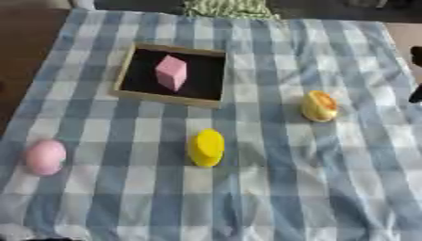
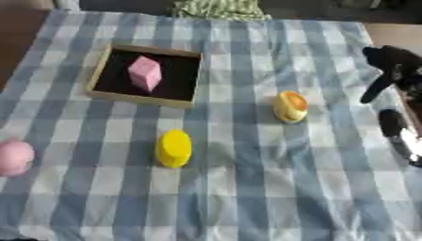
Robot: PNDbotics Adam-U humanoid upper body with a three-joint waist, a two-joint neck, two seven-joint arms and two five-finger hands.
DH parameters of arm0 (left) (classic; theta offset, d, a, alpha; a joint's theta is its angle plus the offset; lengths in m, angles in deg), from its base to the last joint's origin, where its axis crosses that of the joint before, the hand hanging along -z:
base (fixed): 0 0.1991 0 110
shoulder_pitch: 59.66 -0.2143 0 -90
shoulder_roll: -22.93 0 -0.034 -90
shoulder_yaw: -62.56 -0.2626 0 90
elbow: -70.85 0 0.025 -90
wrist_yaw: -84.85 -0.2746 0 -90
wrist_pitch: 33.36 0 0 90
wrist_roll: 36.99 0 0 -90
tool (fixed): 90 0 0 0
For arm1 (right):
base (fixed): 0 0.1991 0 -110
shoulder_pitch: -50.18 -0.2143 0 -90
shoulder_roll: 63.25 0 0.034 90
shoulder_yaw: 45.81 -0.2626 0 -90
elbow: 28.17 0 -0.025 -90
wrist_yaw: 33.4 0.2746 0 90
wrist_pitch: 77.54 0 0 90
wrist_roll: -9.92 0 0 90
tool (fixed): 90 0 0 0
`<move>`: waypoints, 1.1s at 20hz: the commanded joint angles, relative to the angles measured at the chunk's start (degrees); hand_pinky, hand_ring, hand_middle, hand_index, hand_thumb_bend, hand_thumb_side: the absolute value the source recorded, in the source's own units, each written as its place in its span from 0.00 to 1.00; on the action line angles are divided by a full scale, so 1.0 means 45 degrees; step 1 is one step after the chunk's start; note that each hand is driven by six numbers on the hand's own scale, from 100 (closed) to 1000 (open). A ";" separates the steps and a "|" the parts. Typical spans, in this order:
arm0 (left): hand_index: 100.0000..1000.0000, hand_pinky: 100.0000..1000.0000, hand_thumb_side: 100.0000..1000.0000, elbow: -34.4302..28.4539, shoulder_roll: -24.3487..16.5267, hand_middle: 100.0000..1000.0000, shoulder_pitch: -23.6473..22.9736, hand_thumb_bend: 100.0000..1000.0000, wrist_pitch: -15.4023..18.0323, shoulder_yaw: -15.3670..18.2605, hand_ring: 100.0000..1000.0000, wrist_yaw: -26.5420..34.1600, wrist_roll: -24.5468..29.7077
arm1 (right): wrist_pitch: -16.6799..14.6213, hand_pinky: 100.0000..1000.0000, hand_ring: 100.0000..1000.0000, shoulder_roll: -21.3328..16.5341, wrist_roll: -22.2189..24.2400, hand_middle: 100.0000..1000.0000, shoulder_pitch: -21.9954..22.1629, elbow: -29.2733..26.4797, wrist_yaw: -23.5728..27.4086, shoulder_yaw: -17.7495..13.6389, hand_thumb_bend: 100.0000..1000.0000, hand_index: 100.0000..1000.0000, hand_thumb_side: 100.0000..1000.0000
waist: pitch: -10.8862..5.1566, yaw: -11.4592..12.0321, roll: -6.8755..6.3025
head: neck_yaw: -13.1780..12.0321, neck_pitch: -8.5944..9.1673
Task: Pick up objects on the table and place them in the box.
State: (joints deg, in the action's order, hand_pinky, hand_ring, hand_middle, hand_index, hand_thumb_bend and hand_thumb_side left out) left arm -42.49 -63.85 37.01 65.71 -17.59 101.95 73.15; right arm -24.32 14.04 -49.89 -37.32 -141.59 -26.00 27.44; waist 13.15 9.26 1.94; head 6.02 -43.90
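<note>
A wooden box (image 1: 169,99) with a black floor stands at the back left of the checked cloth, and a pink block (image 1: 171,71) lies inside it. In front of the box a yellow cylinder (image 1: 206,147) stands on the cloth. A yellow and orange rounded object (image 1: 319,106) sits to its right. A pink ball (image 1: 44,156) rests near the left edge. My right hand (image 2: 394,63) hovers at the right edge, right of the yellow and orange object, fingers spread and straight, holding nothing. My left hand does not show.
The blue and white checked cloth (image 1: 272,197) covers the table. A green striped fabric (image 1: 227,8) lies past the far edge. Brown surface (image 1: 25,47) shows beyond the cloth's left side.
</note>
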 commanded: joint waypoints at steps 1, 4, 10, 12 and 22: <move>0.83 0.76 0.52 -0.0134 -0.0378 0.81 0.0147 0.00 0.0021 0.0008 0.94 0.0027 0.0045 | -0.1843 0.96 1.00 -0.1351 0.0674 0.53 -0.0160 0.0037 -0.1083 0.0155 0.00 0.97 0.33 | -0.0040 0.0009 0.0193 | 0.0062 -0.0049; 0.83 0.76 0.52 -0.0122 -0.0393 0.81 0.0145 0.00 0.0019 0.0001 0.94 0.0031 0.0060 | -0.2300 0.95 1.00 -0.2122 -0.0133 0.58 -0.0396 0.0536 -0.2149 0.0380 0.00 0.98 0.22 | -0.0034 0.0021 0.0200 | 0.0138 -0.0049; 0.83 0.76 0.52 -0.0113 -0.0406 0.81 0.0205 0.00 -0.0007 -0.0037 0.94 0.0065 0.0103 | -0.2718 0.97 1.00 -0.2885 -0.0818 0.70 -0.1116 0.1655 -0.3832 0.1068 0.00 1.00 0.13 | 0.0020 0.0069 0.0205 | 0.0246 -0.0049; 0.83 0.76 0.52 -0.0097 -0.0421 0.81 0.0215 0.00 -0.0003 -0.0041 0.94 0.0068 0.0106 | -0.2830 0.96 1.00 -0.3178 -0.1016 0.74 -0.1334 0.2053 -0.4326 0.1268 0.00 1.00 0.11 | 0.0037 0.0074 0.0208 | 0.0197 -0.0049; 0.83 0.76 0.52 -0.0062 -0.0440 0.81 0.0277 0.00 -0.0028 -0.0118 0.94 0.0113 0.0209 | -0.3362 0.98 1.00 -0.4010 -0.2407 0.76 -0.2443 0.4283 -0.6802 0.2300 0.00 1.00 0.14 | 0.0057 0.0132 0.0232 | 0.0145 -0.0049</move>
State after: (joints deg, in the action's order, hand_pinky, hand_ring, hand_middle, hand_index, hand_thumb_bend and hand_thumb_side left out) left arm -42.15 -64.29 37.77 65.50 -18.13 102.27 73.86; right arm -36.89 -1.47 -62.46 -47.71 -122.90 -55.54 37.89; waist 13.31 9.88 2.11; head 6.69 -43.90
